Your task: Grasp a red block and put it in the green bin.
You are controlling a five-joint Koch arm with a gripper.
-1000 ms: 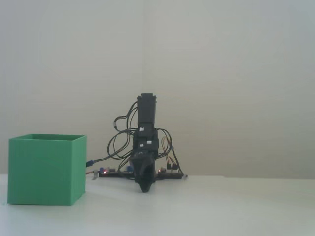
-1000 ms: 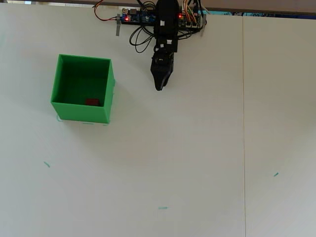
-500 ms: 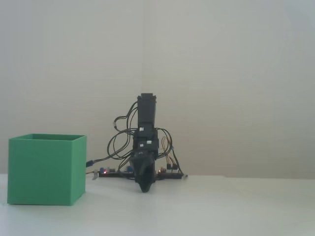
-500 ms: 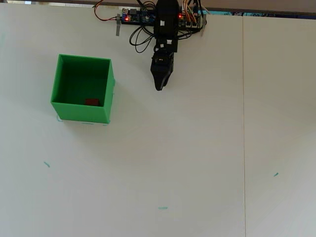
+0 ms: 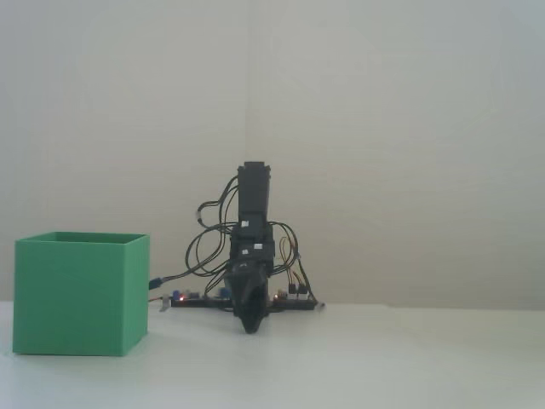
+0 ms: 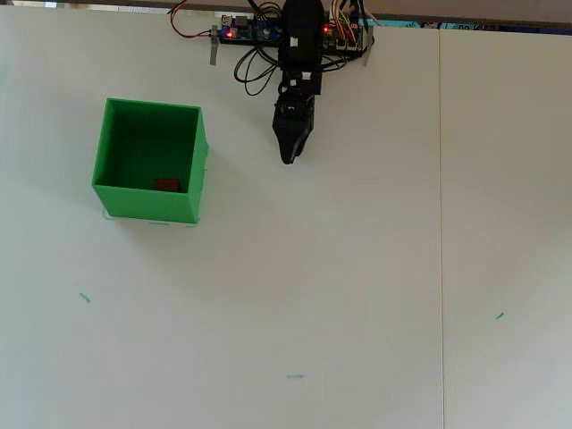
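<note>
Nothing has shifted since the frames from 1 second and half a second ago: arm, bin and block all sit where they were. In the overhead view the green bin (image 6: 150,161) stands on the white table (image 6: 357,295) toward the left edge, well away from the near edge, and the red block (image 6: 167,185) lies inside it on the floor, against the wall that faces the near edge, slightly right of that wall's middle. The fixed view shows only the bin's (image 5: 81,294) outer walls, so the block is hidden there. The arm is folded over its base at the far edge, where a circuit board (image 6: 252,31) with lit red lights and looped wires (image 6: 255,70) sits. The gripper (image 6: 288,157) points down toward the table to the right of the bin and apart from it, its jaws pressed together into 1 dark tip with nothing between them; the fixed view shows the same tip (image 5: 249,326) low over the table.
</note>
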